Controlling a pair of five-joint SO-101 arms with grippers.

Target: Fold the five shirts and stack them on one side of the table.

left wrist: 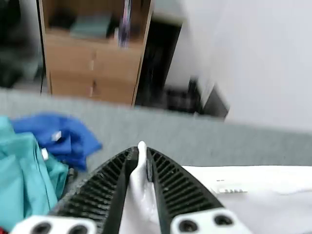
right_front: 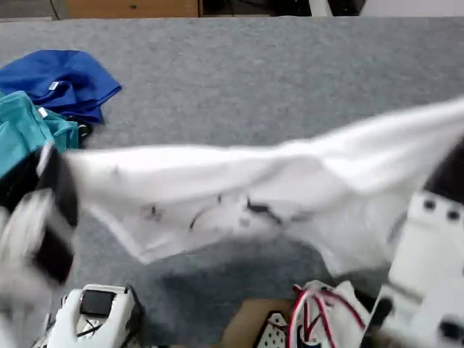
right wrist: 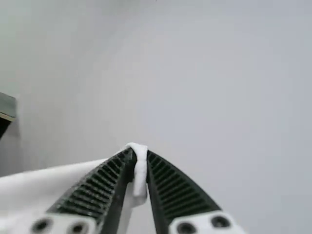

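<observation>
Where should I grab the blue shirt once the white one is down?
The blue shirt lies crumpled, with the teal shirt against its near edge. Probably pinch its free corner toward the table's middle, coming in from that open side.

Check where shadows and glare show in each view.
High view: the stretched white shirt casts a shadow on the grey table beneath. Left wrist view: the wooden cabinet has a shaded open shelf. Right wrist view: the wall is evenly lit, without glare.
</observation>
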